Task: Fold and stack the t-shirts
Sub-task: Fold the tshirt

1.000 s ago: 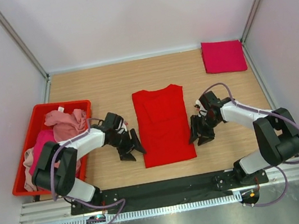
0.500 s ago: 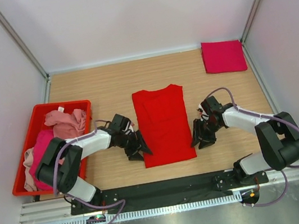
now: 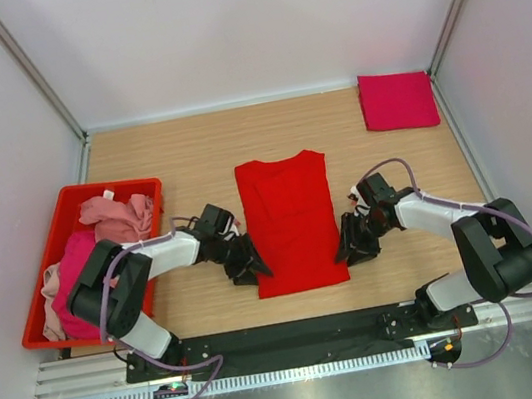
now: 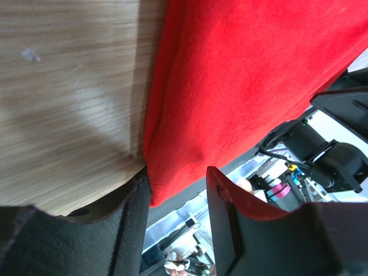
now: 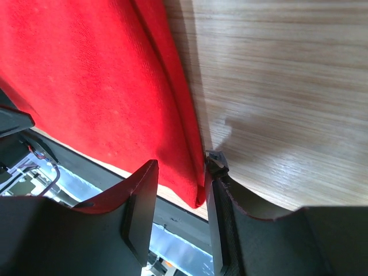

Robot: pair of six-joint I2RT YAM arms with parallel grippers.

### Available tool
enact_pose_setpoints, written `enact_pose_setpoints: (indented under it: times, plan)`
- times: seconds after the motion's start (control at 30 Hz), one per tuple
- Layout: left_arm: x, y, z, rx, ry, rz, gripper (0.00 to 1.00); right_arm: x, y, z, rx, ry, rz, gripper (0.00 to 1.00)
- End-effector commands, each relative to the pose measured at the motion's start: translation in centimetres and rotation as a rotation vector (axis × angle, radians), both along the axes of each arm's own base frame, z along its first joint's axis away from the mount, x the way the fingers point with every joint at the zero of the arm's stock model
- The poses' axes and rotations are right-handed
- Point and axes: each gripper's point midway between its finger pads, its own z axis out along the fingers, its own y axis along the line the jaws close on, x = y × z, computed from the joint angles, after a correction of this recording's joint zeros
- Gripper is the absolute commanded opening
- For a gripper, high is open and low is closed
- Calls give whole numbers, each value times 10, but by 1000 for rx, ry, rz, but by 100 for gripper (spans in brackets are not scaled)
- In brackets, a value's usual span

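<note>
A bright red t-shirt (image 3: pixel 289 218), folded into a long strip, lies flat mid-table. My left gripper (image 3: pixel 252 265) is at its near left corner and my right gripper (image 3: pixel 351 247) at its near right corner. In the left wrist view the left gripper (image 4: pixel 175 215) stands open with the red t-shirt's (image 4: pixel 241 75) corner edge between the fingers, against the left one. The right wrist view has the right gripper (image 5: pixel 175 213) open around the red t-shirt's (image 5: pixel 98 86) corner, the cloth lying against the right finger (image 5: pixel 217 224). A folded magenta t-shirt (image 3: pixel 397 100) lies at the back right.
A red plastic bin (image 3: pixel 112 186) stands at the left, holding a crumpled pale pink shirt (image 3: pixel 119 218) and a magenta one (image 3: pixel 74 254). White walls enclose the wooden table (image 3: pixel 178 153) on three sides. A black rail (image 3: pixel 298 336) runs along the near edge.
The left gripper has moved slightly inward at the red t-shirt's near left corner, and the right one has barely moved. Both pairs of jaws have narrowed around the cloth edge.
</note>
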Motion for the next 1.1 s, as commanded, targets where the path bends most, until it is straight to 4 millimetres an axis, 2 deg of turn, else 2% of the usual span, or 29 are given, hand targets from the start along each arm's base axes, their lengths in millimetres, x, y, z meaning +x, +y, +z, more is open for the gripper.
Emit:
enact_pose_setpoints:
  times: [0.0,0.23,0.43,0.63,0.77,0.9,1.07]
  plan:
    - [-1,22,-40,152,-17,21,44,1,-6,-15,-50,-10,0,45]
    - [-1,22,-43,155,-16,23,38,-2,-4,-18,-51,2,9,43]
    - [-4,24,-44,157,-5,26,35,-5,-2,-22,-42,19,6,38]
    - [-5,37,-33,228,-34,21,39,-6,-10,-19,-85,14,-3,38]
    - [7,38,-25,240,-94,27,41,-6,-10,-19,-86,9,-8,38]
    - [15,34,-28,245,-107,16,42,-6,-10,-21,-91,14,-3,38]
    - [13,32,-36,234,-85,10,41,-7,-9,-23,-82,27,2,41]
